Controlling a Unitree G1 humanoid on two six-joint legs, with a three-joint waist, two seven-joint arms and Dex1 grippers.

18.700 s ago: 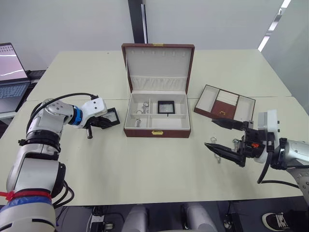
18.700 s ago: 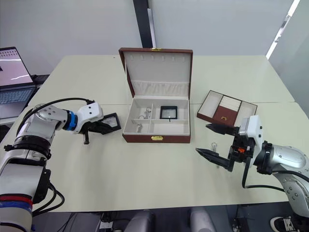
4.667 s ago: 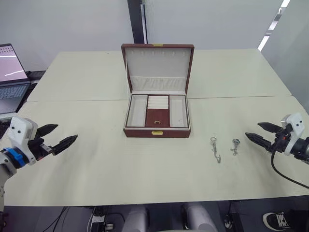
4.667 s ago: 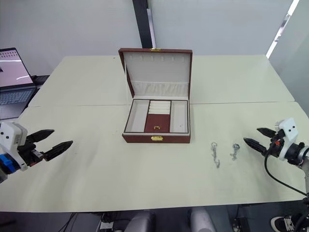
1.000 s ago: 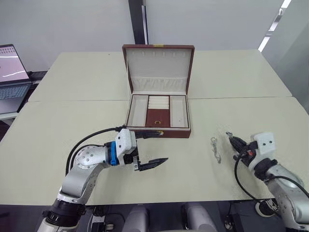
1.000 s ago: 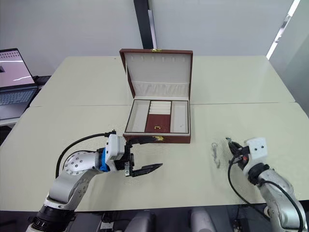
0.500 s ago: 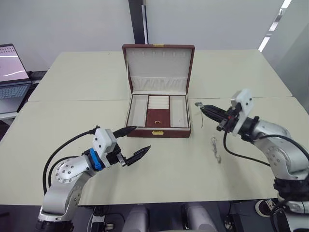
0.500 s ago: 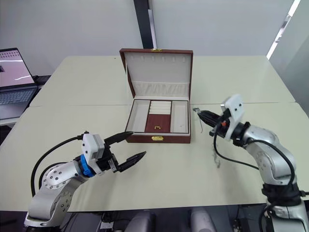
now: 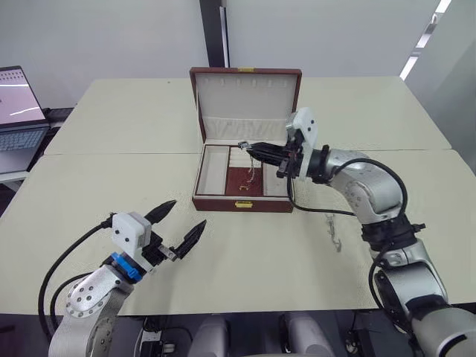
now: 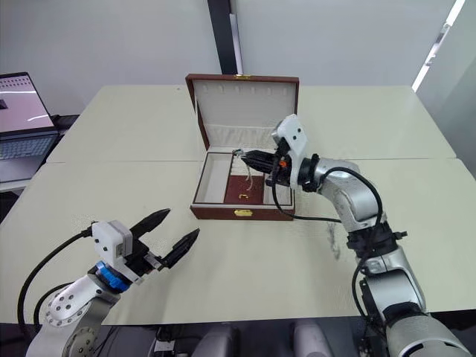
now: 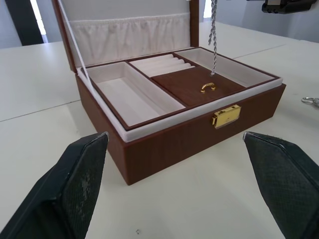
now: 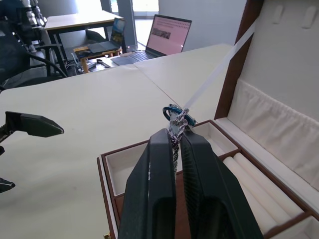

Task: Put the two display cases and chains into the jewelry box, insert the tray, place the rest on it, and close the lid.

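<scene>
Tray (image 9: 243, 169) is seated in the box (image 9: 242, 201) with lid (image 9: 246, 104) up; right gripper (image 9: 247, 147) pinches one chain (image 9: 250, 168) hanging just below its tips over the tray, another chain (image 9: 334, 234) lies to the right of the box on the table (image 9: 297, 260), left gripper (image 9: 178, 224) wide open, empty.

My head cameras looked down over the table; both wrist cameras sat close, sharing the open jewelry box (image 9: 243, 175).

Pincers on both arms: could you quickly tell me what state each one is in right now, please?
Left pincer: open, holding nothing.
Right pincer: closed on a chain hanging over the tray.
</scene>
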